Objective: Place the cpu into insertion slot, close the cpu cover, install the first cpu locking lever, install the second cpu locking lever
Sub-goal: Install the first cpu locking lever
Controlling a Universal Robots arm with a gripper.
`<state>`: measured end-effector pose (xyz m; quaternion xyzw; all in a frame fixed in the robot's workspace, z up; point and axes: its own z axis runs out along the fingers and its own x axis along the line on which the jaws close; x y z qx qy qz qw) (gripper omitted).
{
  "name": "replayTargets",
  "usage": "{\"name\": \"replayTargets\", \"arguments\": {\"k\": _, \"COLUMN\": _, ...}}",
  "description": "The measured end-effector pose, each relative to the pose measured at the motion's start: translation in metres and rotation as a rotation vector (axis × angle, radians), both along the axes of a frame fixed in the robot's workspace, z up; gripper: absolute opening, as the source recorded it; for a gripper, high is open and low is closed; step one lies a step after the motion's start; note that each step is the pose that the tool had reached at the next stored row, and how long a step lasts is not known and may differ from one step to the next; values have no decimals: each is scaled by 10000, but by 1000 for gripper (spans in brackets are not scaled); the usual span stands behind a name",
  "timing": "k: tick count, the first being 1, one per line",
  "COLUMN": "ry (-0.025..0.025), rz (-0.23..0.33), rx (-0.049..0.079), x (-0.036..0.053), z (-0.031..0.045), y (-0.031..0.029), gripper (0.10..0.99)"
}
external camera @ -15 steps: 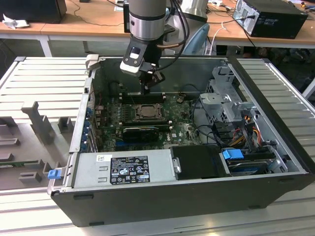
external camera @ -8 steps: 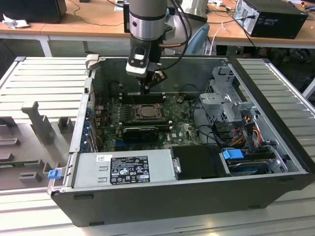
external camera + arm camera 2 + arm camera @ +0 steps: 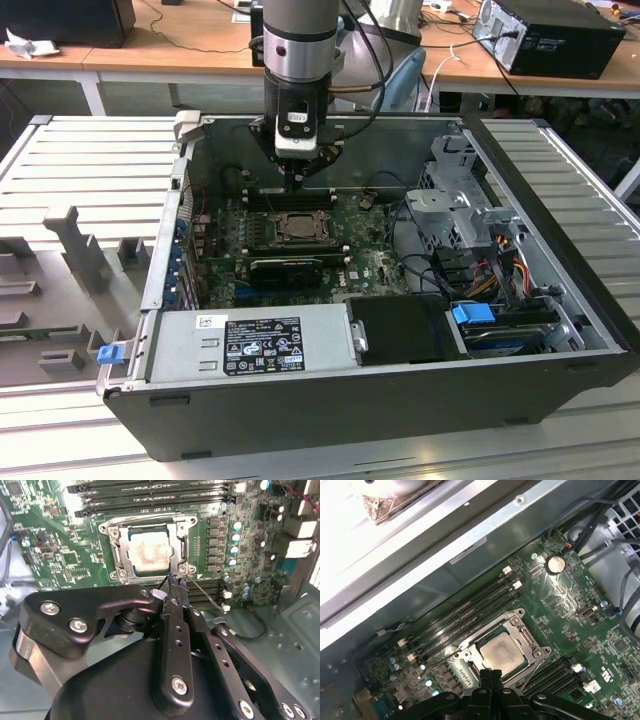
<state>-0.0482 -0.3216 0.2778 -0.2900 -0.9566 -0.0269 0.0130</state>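
Exterior view, far left: grey fixture blocks on the ribbed table, at 9 o'clock of the open computer case. A blue latch is on the case's near corner, and the labelled power supply is just beside it toward 3 o'clock.

Middle: the arm comes straight down into the case. The gripper hangs at 12 o'clock of the insertion slot, in front of the black memory slots. The slot sits in the green board. The long black graphics card is at 6 o'clock of the slot.

Right: the metal drive cage is at 3 o'clock of the board, well apart from the slot.

In both wrist views the cpu sits seated in the slot. The cpu cover lies flat over it, and the silver top shows through the window.

The fingers are pressed together with no gap. The gripper tip is just beside one corner of the slot. A thin wire locking lever runs out from that corner across the board, near the tip. Whether they touch, cannot tell.
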Motion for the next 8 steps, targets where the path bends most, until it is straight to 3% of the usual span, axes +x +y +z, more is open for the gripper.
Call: {"name": "replayTargets", "arguments": {"k": 8, "ry": 0, "rz": 1144, "rx": 1, "x": 0, "z": -3, "y": 0, "gripper": 106}}
